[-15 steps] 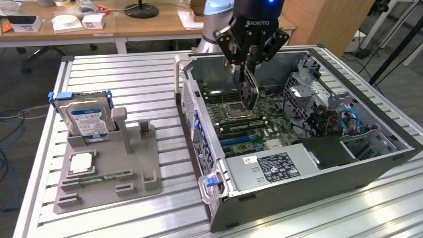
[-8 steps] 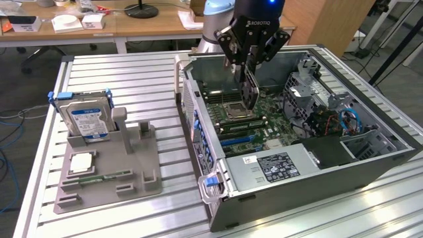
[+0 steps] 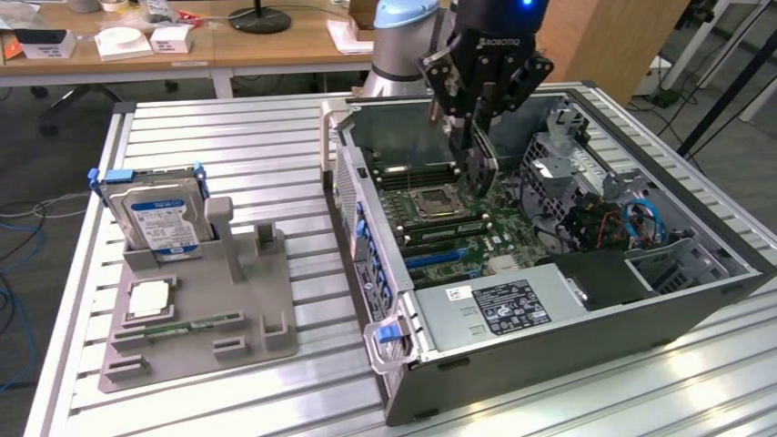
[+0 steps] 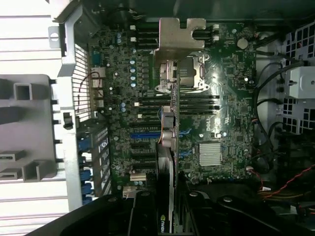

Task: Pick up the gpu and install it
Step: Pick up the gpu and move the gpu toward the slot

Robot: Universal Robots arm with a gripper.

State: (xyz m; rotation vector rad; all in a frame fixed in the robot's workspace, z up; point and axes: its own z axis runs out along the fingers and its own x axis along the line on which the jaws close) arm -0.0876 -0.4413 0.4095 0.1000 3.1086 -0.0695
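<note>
Currently | gripper (image 3: 479,126) jaws closed on one end of the gpu (image 4: 168,147) | gpu hangs edge-on above the motherboard (image 4: 231,83), metal bracket (image 4: 179,34) at the far end | risk: lowered misaligned, bracket could strike board components, or card could twist in the grip

Exterior view: stood high, at middle distance, looking obliquely down on the open computer case (image 3: 570,360); the grey parts holder (image 3: 200,319) sat at its 9 o'clock.
Wrist view: looked straight down past the gripper (image 4: 166,199), close above the motherboard (image 4: 231,98).
Shared: motherboard, CPU socket (image 3: 435,202), holder's edge.
</note>
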